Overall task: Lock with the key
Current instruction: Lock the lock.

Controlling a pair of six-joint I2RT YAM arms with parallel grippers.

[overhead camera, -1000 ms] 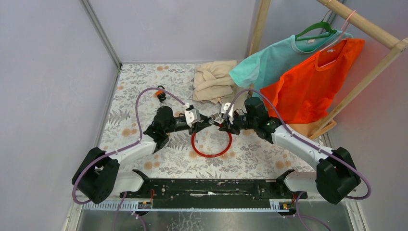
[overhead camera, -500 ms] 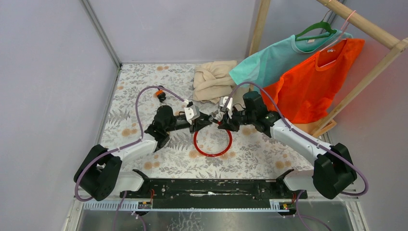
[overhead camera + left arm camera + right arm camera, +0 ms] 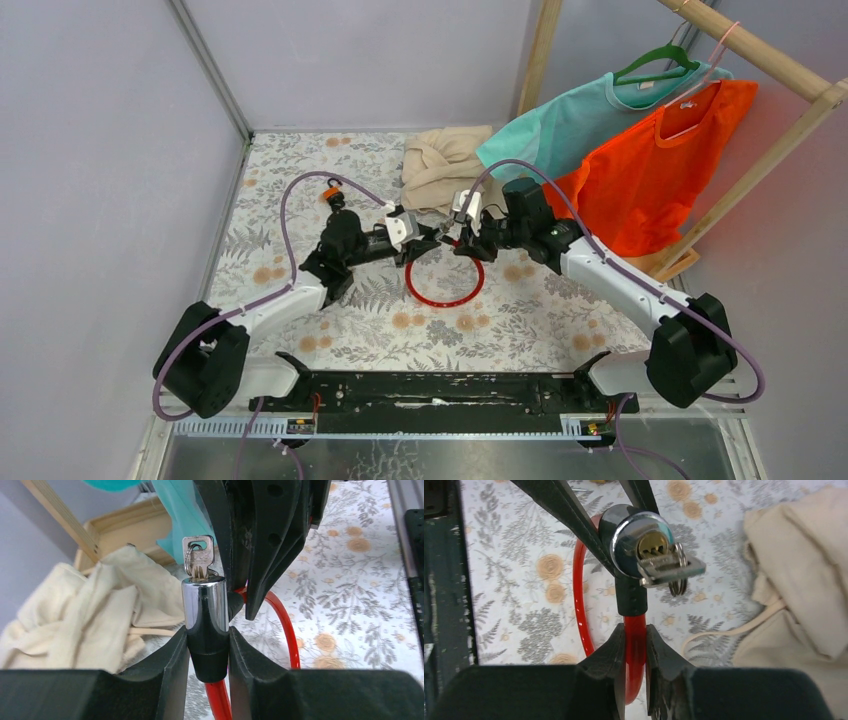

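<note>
Moved farther back, left gripper [image 3: 208,645] clamps the lock barrel [image 3: 205,605], right gripper [image 3: 635,635] its cable [image 3: 578,595].

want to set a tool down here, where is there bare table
Free: the strip between the red cable loop and the black base rail; the back-left corner between the small orange-and-black object and the back wall. Crowded: the middle, where the left gripper and right gripper meet at the lock, and back right, by the beige cloth and hanging shirts.

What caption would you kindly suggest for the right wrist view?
Right gripper clamps the red cable below the lock cylinder, key inserted.
</note>
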